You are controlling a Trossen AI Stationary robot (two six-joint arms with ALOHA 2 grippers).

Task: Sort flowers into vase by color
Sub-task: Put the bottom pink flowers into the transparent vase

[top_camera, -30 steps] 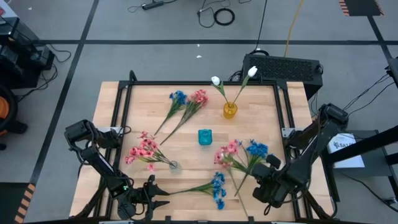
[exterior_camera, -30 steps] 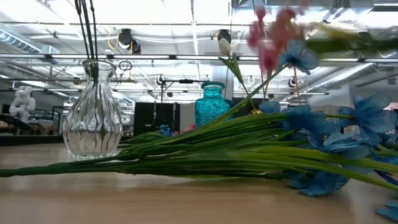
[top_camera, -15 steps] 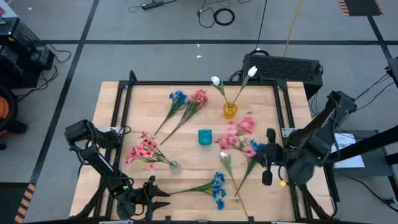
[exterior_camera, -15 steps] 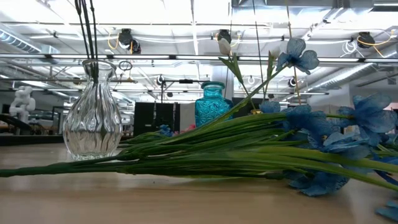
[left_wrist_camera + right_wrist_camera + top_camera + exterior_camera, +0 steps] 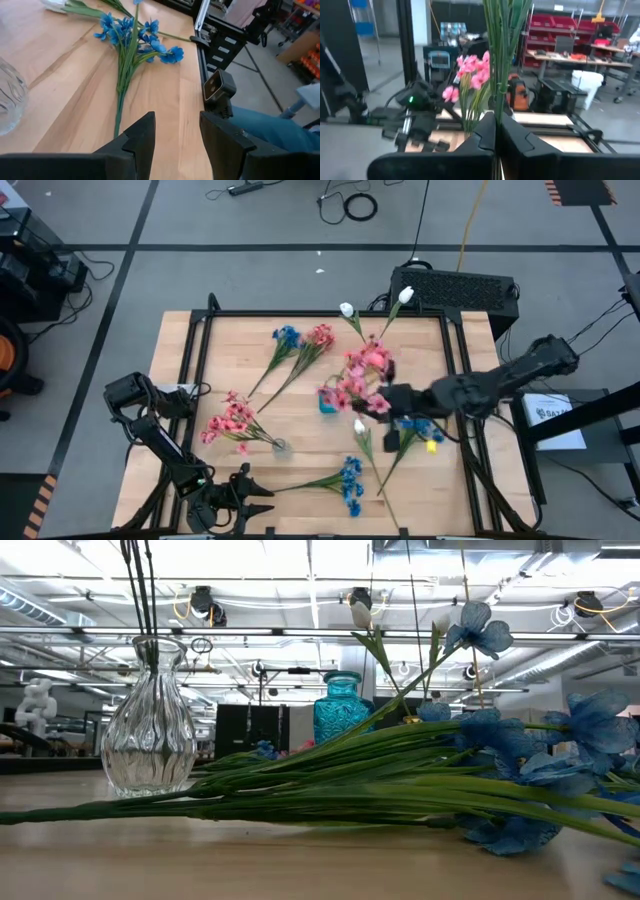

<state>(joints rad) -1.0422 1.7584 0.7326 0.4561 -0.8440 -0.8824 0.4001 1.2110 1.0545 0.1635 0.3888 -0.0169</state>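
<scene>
Three vases stand on the counter (image 5: 200, 360): an amber vase (image 5: 370, 358) at the far side holds two white buds (image 5: 346, 309) on thin stems, which splay up and outward; a teal vase (image 5: 329, 401) in the middle has nothing visibly standing in it; a clear glass vase (image 5: 281, 447) at the near left has a pink spray (image 5: 230, 423) standing in it, blossoms pointing left. The right tool (image 5: 385, 401) is clenched on the stem of another pink spray (image 5: 360, 375), carried above the counter just right of the teal vase, with its blossoms toward the far left. A blue spray (image 5: 349, 480) lies flat near the front edge, long axis left to right, blossoms right. A blue and pink pair (image 5: 300, 340) lies at the far left, stems slanting toward the near left. The left tool (image 5: 250, 502) waits at the near left edge, fingers apart and grasping nothing.
</scene>
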